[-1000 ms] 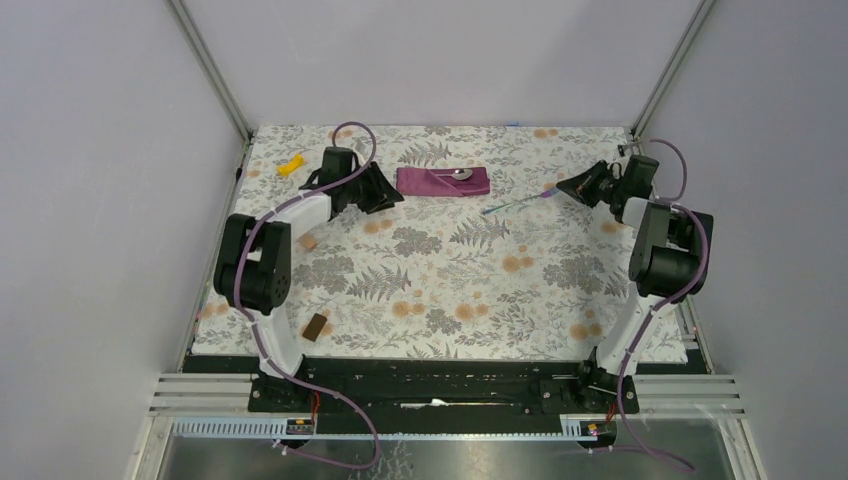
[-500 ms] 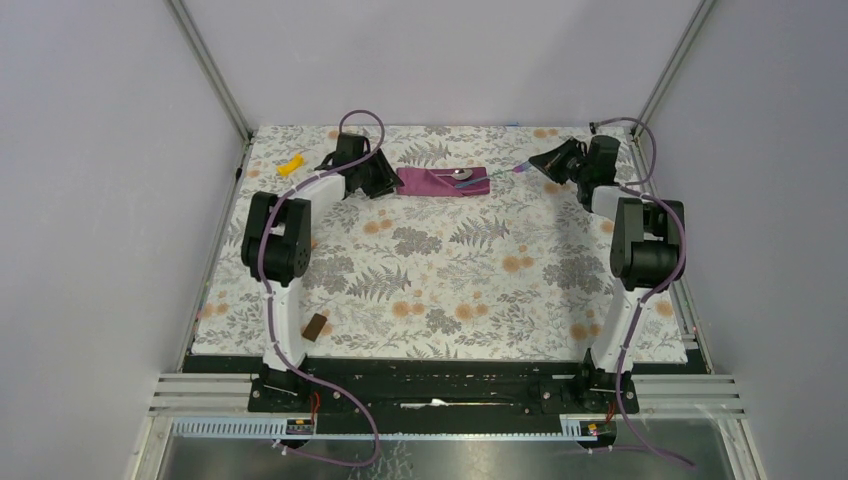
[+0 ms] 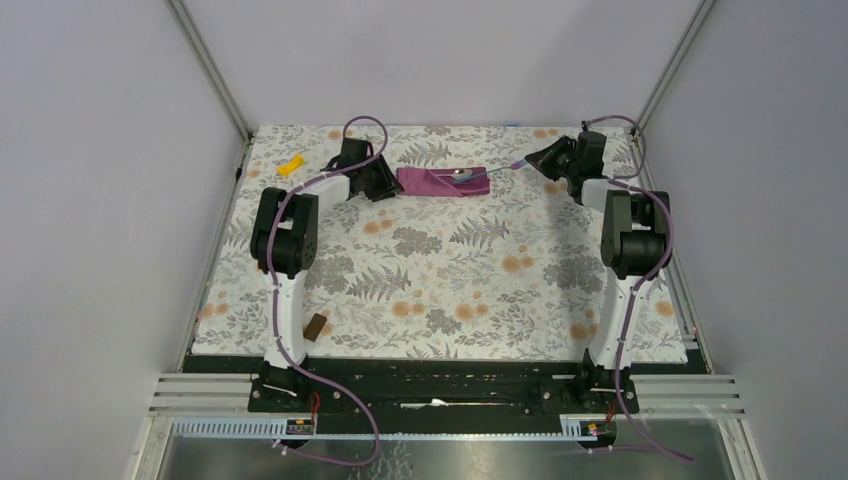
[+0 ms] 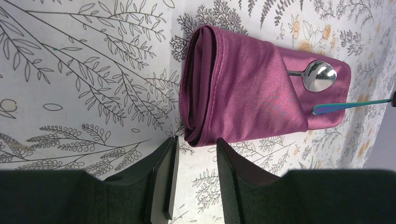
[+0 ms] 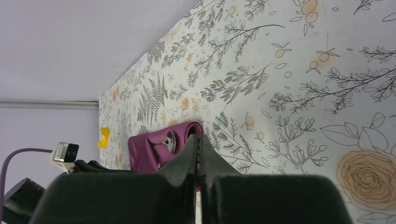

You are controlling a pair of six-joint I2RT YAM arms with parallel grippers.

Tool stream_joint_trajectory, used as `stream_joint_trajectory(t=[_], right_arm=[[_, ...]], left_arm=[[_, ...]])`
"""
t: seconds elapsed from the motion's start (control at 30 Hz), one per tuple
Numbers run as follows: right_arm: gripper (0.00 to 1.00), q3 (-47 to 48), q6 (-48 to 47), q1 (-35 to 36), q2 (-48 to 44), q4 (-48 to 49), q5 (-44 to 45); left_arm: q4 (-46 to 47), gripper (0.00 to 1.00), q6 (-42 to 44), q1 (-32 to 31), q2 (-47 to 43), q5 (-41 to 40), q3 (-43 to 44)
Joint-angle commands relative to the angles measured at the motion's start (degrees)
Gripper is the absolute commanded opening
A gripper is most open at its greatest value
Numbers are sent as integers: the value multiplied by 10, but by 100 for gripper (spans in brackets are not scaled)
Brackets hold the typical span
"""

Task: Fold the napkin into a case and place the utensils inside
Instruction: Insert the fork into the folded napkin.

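Observation:
The napkin, folded into a plum-magenta case (image 3: 436, 182) (image 4: 243, 88) (image 5: 144, 149), lies at the back of the table. A spoon (image 3: 461, 174) (image 4: 319, 76) (image 5: 169, 140) is tucked in it with its bowl showing. My right gripper (image 3: 538, 160) (image 5: 198, 138) is shut on the fork (image 3: 497, 171), whose iridescent end (image 4: 350, 104) reaches over the case's right end near the spoon. My left gripper (image 3: 386, 186) (image 4: 196, 140) stands open at the case's left end, just short of the cloth, with nothing between its fingers.
A small yellow piece (image 3: 291, 165) (image 5: 103, 137) lies at the back left. Near the front left edge of the floral mat (image 3: 450, 290) sits a brown block (image 3: 316, 326). Grey walls and frame posts close in the back and sides.
My right gripper lifted the fork off the mat and carried it left and back to the case. My left gripper moved in to the case's left end.

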Motion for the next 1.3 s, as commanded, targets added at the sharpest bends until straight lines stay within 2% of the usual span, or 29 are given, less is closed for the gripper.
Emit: stream_joint_trajectory(t=[0.0, 0.47, 0.67, 0.97, 1.27], right_arm=[[0, 36, -14, 20, 10, -5, 29], [0, 24, 8, 74, 8, -1, 85], [0, -16, 63, 99, -2, 42, 127], [0, -19, 131, 135, 18, 66, 160], [0, -33, 163, 171, 22, 65, 200]], left_arm=[[23, 40, 4, 6, 12, -2, 21], [48, 35, -25, 7, 23, 22, 8], [55, 33, -31, 7, 20, 26, -3], [60, 33, -34, 7, 15, 30, -8], [68, 33, -40, 7, 12, 35, -15]])
